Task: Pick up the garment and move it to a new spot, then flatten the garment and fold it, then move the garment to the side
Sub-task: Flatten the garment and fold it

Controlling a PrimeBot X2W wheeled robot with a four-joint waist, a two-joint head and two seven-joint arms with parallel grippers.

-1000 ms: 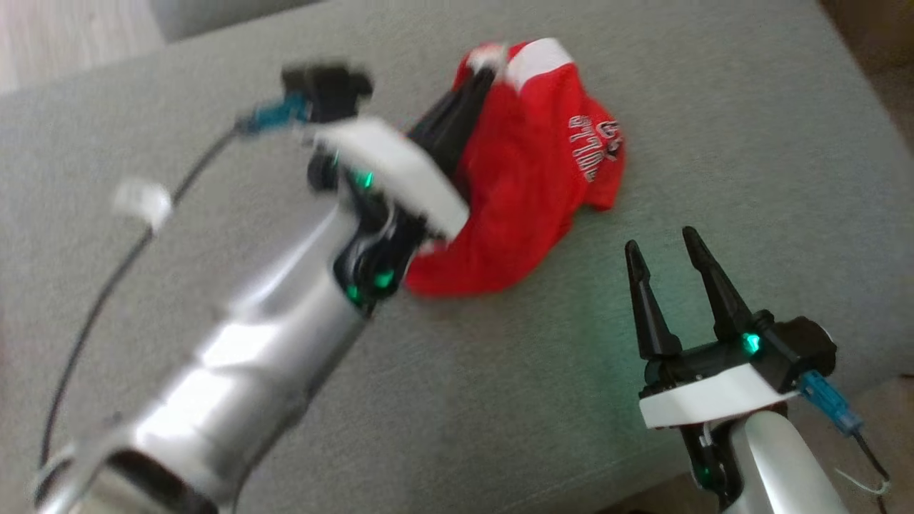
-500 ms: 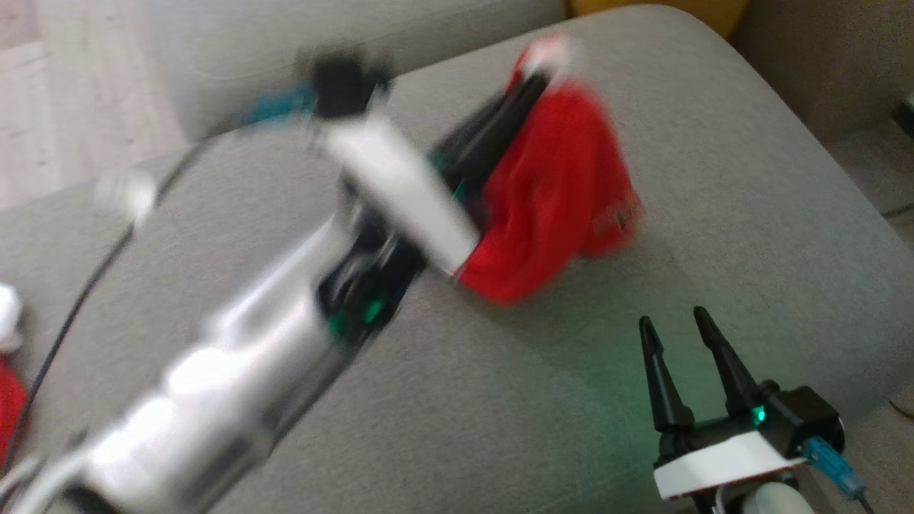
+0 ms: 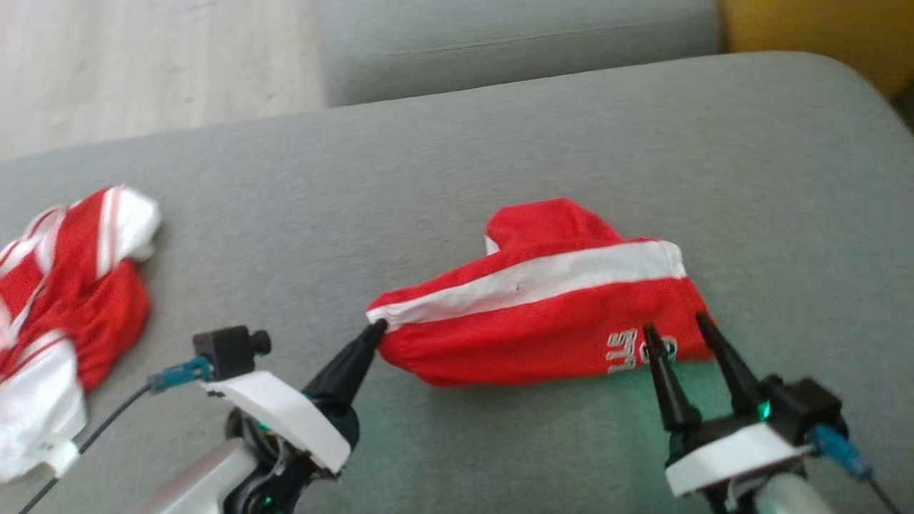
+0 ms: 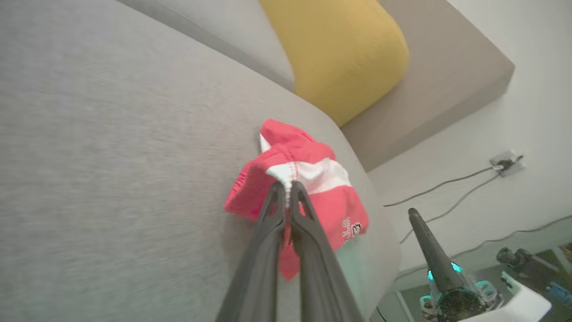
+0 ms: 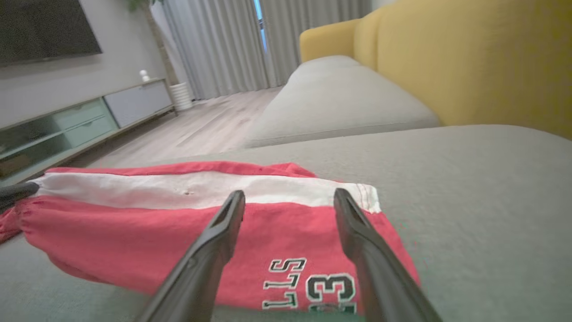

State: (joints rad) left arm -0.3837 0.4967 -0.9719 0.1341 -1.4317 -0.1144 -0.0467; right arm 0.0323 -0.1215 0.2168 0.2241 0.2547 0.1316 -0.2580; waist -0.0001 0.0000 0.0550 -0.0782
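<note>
My left pincer (image 3: 376, 328) is clenched on the left end of the red garment (image 3: 543, 335), right at its white stripe (image 3: 543, 278). My right pincer (image 3: 675, 325) is spread, tips over the garment's near right edge by the lettering (image 3: 623, 351). The garment lies stretched across the grey sofa seat (image 3: 500, 143). At the left, well apart, sits a red-and-white heap (image 3: 64, 314). Far right is a yellow cushion (image 3: 807, 28).

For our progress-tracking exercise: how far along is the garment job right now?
Done: the red garment, bunched up a second ago, now lies stretched on the sofa cushion. In hand: flattening, with the left gripper shut on its striped edge and the right gripper open at the lettered end. Left: folding and moving it aside.
</note>
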